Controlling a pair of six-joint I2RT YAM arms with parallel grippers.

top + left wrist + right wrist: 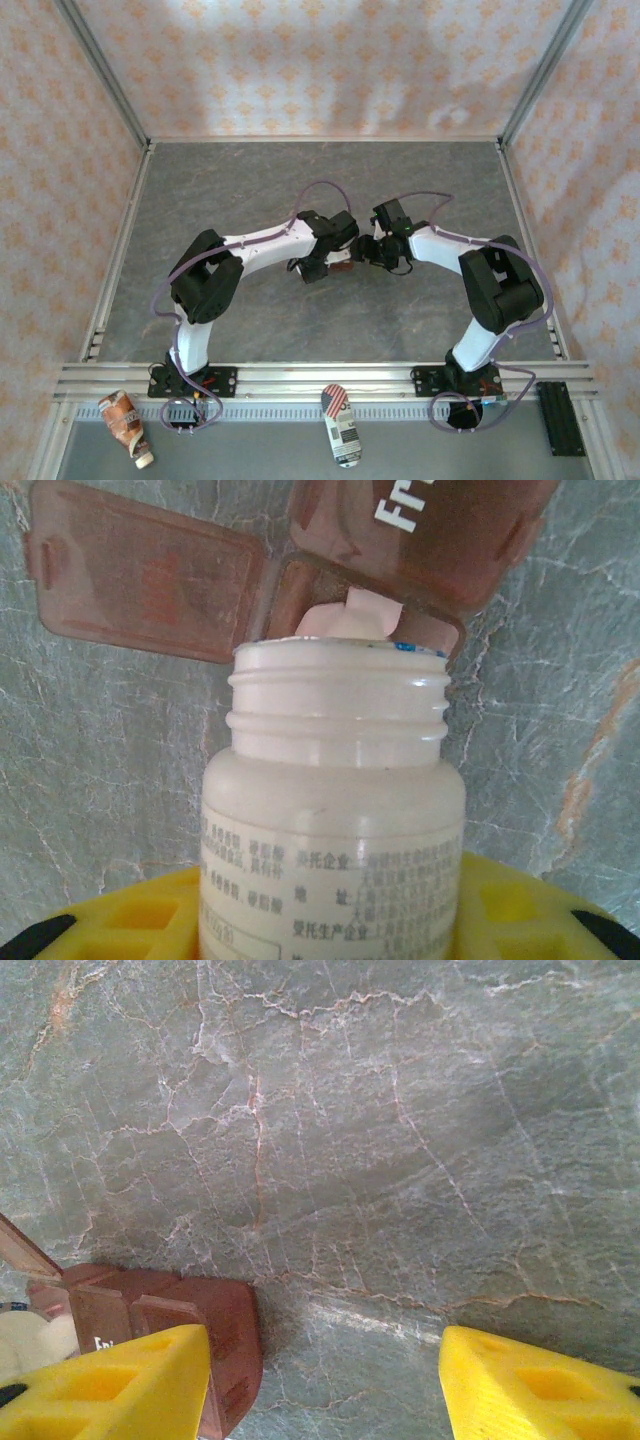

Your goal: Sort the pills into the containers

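A: While the left gripper (330, 925) clamps the white bottle (335, 810) by its body, where does the mouth need to sit?

B: Right over one open cell of the containers (300, 595), the red-brown strip across the top of the left wrist frame. The uncapped neck points at the cell at upper centre, between the flat open lid (150, 580) at upper left and the lid lettered "Fri" at upper right.

A: So tip gently?

B: I'd say so: a slow roll of the wrist, rim close above the cell, so little slides out at once. A pale pink piece (350, 620) sits at the lip; whether it is a pill I cannot tell.

A: And the right gripper (325, 1385)?

B: Its yellow fingers stand wide apart, holding nothing. The strip's rounded end lies at lower left of its frame, just beside one finger. Bracing it there would probably stop the light plastic skating on the table (400, 1110).

A: Surfaces?

B: Bottle: matte, opaque, ribbed screw thread, printed label. Strip: translucent, glossy, hinged. Tabletop: grey, veined like marble, smooth.
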